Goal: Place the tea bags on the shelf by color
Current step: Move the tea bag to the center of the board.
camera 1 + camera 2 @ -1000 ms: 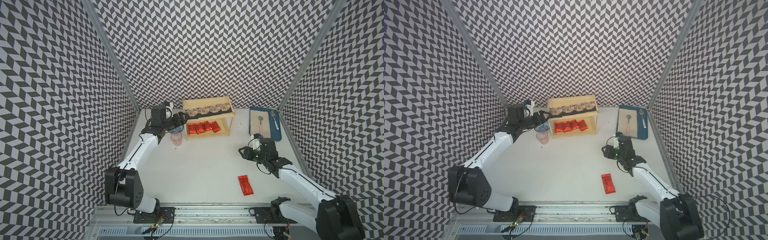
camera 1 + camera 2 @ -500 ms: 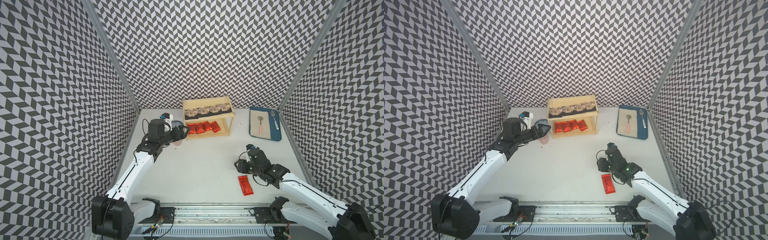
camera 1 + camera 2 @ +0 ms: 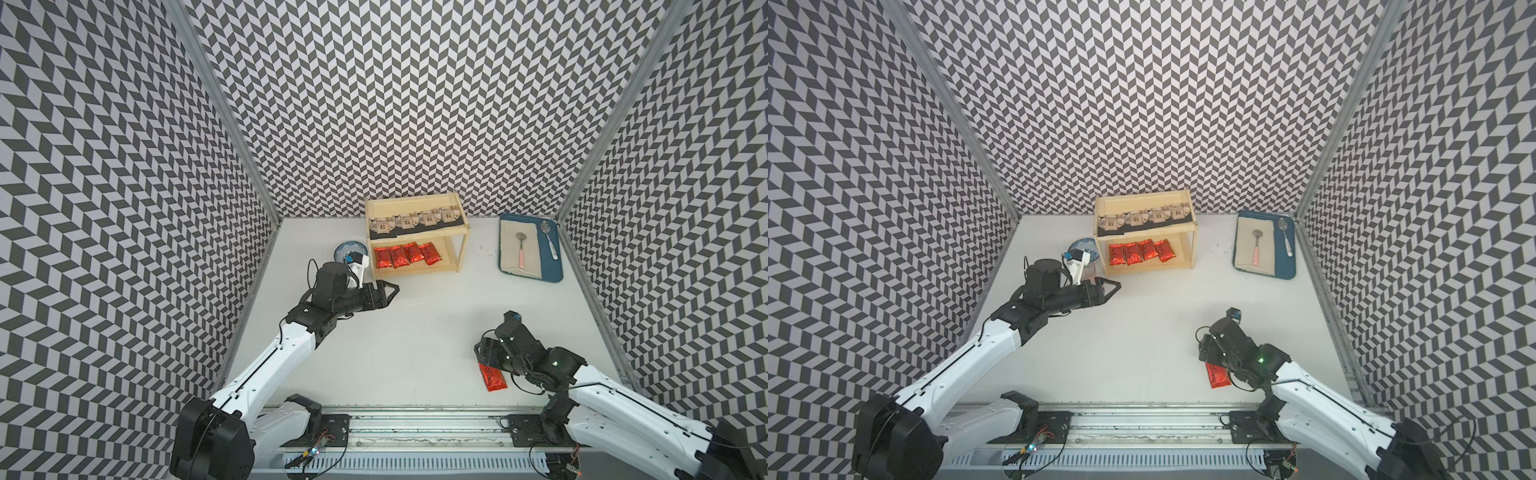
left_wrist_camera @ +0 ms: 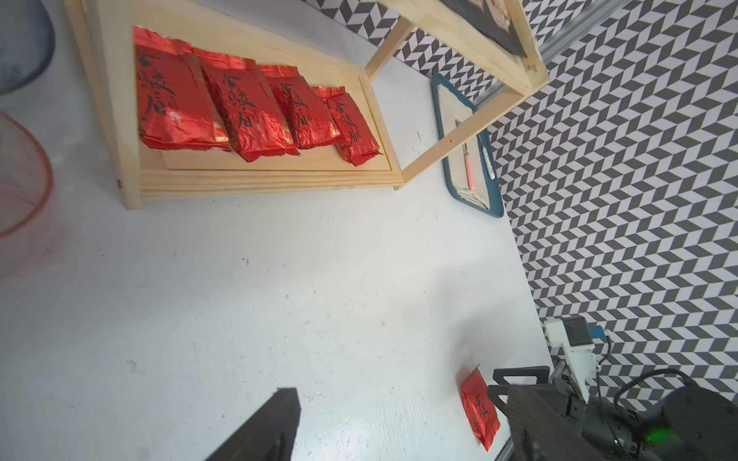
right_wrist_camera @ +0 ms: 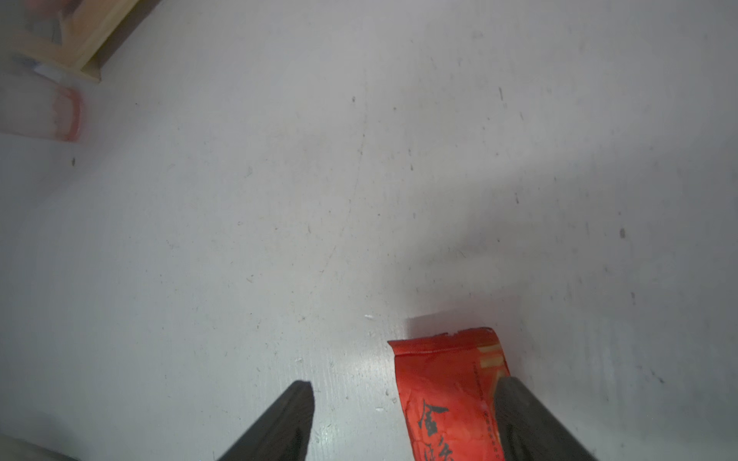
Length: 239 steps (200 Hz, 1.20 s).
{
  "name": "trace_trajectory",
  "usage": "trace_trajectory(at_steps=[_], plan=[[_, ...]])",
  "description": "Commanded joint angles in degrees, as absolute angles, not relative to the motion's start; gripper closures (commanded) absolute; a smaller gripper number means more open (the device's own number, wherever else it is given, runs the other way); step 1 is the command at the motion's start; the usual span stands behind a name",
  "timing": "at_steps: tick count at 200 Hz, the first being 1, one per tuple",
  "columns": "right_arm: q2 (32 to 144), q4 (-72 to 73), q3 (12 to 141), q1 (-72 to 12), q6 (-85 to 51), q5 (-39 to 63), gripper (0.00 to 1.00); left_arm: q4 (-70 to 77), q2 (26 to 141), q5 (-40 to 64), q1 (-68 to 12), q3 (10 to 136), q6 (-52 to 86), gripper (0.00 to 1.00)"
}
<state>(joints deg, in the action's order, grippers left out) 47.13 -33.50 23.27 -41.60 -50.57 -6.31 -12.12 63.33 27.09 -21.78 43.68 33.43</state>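
Observation:
The pale wood shelf (image 3: 415, 201) stands at the back of the table. Several black tea bags (image 3: 415, 220) line its top tier, and several red tea bags (image 3: 405, 254) (image 4: 239, 107) lie on its lower board. One more red tea bag (image 3: 492, 376) (image 3: 1217, 375) (image 4: 479, 407) lies flat on the table near the front right. My right gripper (image 3: 482, 357) (image 5: 403, 383) is open low over it; the bag (image 5: 447, 391) lies between the fingers, close to one. My left gripper (image 3: 390, 289) (image 4: 391, 387) is open and empty in front of the shelf's left end.
A blue tray (image 3: 555, 270) with a cloth and two spoons lies at the back right. A blue-patterned dish (image 3: 345, 250) and a pink translucent cup (image 3: 1089, 272) sit left of the shelf, behind my left wrist. Patterned walls close in three sides.
My left arm has drawn back from the shelf's left end toward the table's middle. My right arm has come forward and down over the loose red tea bag, and its jaws have widened.

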Motion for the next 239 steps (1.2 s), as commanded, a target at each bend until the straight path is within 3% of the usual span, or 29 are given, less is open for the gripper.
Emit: trace_trajectory(at_steps=[1, 55, 104, 132, 193, 239], plan=[[46.88, -33.56, 22.54, -41.91, -52.36, -7.14, 0.17, -8.6, 63.31, 28.58, -21.83, 42.8, 33.83, 0.13], [52.2, -34.34, 21.63, -41.92, -50.89, -4.51, 0.15, -7.17, 65.61, 29.93, -21.79, 41.93, 33.66, 0.12], [51.07, -33.67, 19.97, -42.83, -50.31, -4.04, 0.21, -5.4, 67.59, 30.59, -21.75, 41.06, 33.96, 0.12], [52.56, -33.72, 20.02, -44.55, -50.82, -6.04, 0.25, -4.92, 68.11, 30.5, -21.7, 40.29, 34.21, 0.12], [59.46, -34.54, 22.06, -50.66, -53.16, -11.06, 0.25, -4.82, 69.25, 30.45, -21.68, 40.17, 34.28, 0.12], [61.81, -33.86, 23.67, -52.39, -53.46, -13.2, 0.42, -5.79, 70.13, 30.15, -20.91, 40.61, 34.11, 0.11]])
